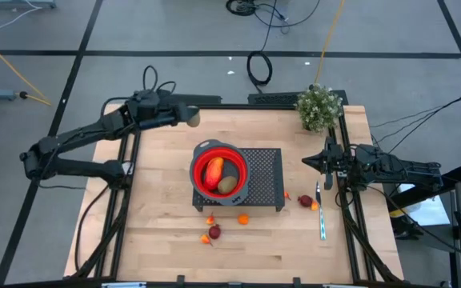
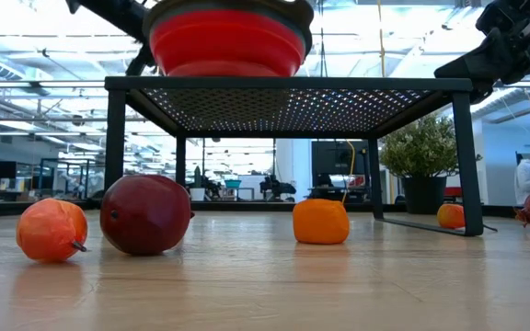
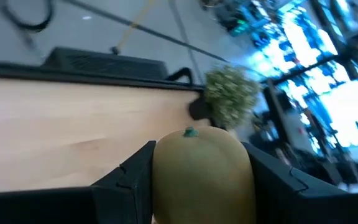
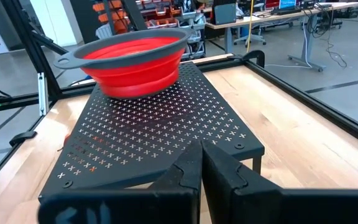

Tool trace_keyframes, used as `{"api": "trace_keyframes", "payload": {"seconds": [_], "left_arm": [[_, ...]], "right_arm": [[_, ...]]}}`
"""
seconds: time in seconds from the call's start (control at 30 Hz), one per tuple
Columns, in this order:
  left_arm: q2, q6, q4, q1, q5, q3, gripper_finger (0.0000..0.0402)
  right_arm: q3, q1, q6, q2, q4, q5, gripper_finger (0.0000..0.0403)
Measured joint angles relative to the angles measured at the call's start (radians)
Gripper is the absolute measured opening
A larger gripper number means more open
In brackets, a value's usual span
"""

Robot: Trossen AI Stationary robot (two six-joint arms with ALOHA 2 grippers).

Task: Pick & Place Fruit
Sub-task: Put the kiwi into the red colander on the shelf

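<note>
My left gripper (image 1: pixel 187 117) hovers over the table's far left part, shut on a brown oval fruit (image 3: pixel 204 177). A red bowl (image 1: pixel 232 160) with a grey rim stands on a black perforated rack (image 1: pixel 264 172). It holds a red-orange-yellow fruit (image 1: pixel 213 171) and a second brown oval (image 1: pixel 227 184). Lying loose on the table are dark red pieces (image 1: pixel 214 231) (image 1: pixel 305 200) and small orange balls (image 1: pixel 243 218) (image 1: pixel 314 206). My right gripper (image 4: pixel 201 167) is shut and empty, held above the table just right of the rack. My left gripper pinches the brown oval fruit by its two long sides (image 3: pixel 163 177), one dark finger (image 3: pixel 132 177) on each side. The fingers lie about level and point toward the table's right. The fruit is lifted clear of the table, its green-tipped end (image 3: pixel 190 132) facing away from the wrist.
A leafy potted plant (image 1: pixel 320 106) stands at the far right corner. A thin pale-handled utensil (image 1: pixel 321 218) lies near the right edge. The rack stands on legs (image 2: pixel 115 147), with open space beneath it. A black frame (image 1: pixel 126 160) borders the table. Bare wood lies near and far left.
</note>
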Motion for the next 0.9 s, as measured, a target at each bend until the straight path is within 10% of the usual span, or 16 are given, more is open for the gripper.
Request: {"api": "trace_keyframes", "payload": {"seconds": [0.9], "left_arm": [[0.000, 0.421, 0.209, -0.426, -0.098, 0.000, 0.0188]], "right_arm": [[0.000, 0.000, 0.000, 0.000, 0.000, 0.000, 0.0000]]}}
